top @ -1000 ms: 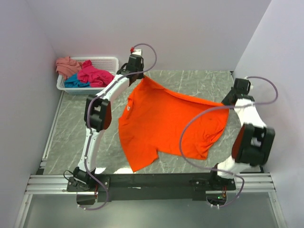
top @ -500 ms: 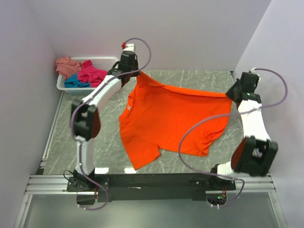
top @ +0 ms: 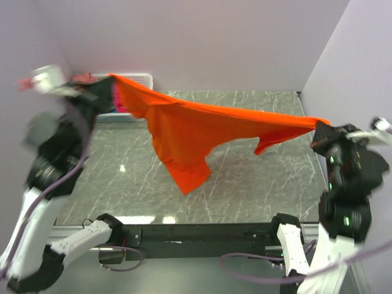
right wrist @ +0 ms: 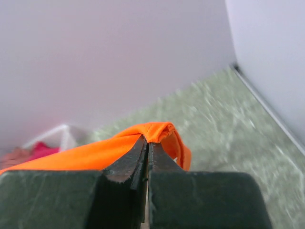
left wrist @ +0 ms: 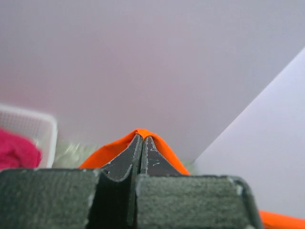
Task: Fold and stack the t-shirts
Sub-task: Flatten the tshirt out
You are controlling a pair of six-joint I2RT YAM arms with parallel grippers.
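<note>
Blurred left arm (top: 55, 153), basket (top: 139, 76) mostly hidden. One orange t-shirt (top: 184, 131), clamped airborne by left gripper (left wrist: 141, 139) and right gripper (right wrist: 147, 141).

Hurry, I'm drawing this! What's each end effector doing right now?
Left end effector: shut on orange shirt.
Right end effector: shut on orange shirt.

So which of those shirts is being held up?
The orange t-shirt, pinched at opposite ends by the left pincer and right pincer and stretched between them; the magenta t-shirt lies in the white basket.
</note>
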